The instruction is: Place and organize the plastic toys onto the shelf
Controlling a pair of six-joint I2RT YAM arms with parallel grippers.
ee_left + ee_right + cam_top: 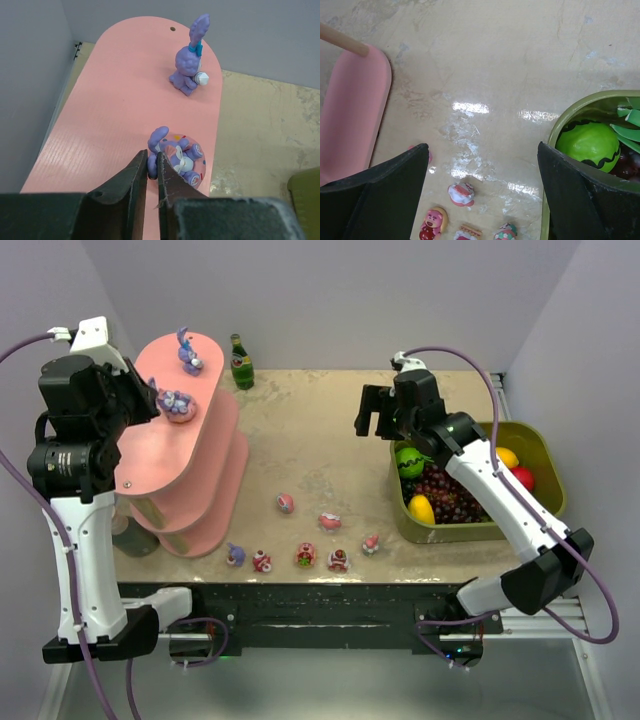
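Note:
The salmon-pink shelf (150, 455) stands at the left of the table. A purple bunny toy (190, 352) stands upright at the far end of its top tier (110, 100); it also shows in the left wrist view (190, 62). My left gripper (152, 400) is over the top tier, shut (152, 161) on one ear of a purple bunny on a pink disc (182, 157), which rests on the tier near its right edge. Several small toys lie on the table near the front edge, among them a pink one (285, 503) and a red-white one (461, 194). My right gripper (376, 416) is open and empty above the table (482, 150).
An olive-green tub (545, 455) of fake fruit sits at the right, its rim (557, 127) beside my right finger. A green bottle (241, 362) stands at the back by the shelf. A lower shelf tier (350, 110) and a wooden post (342, 41) show in the right wrist view.

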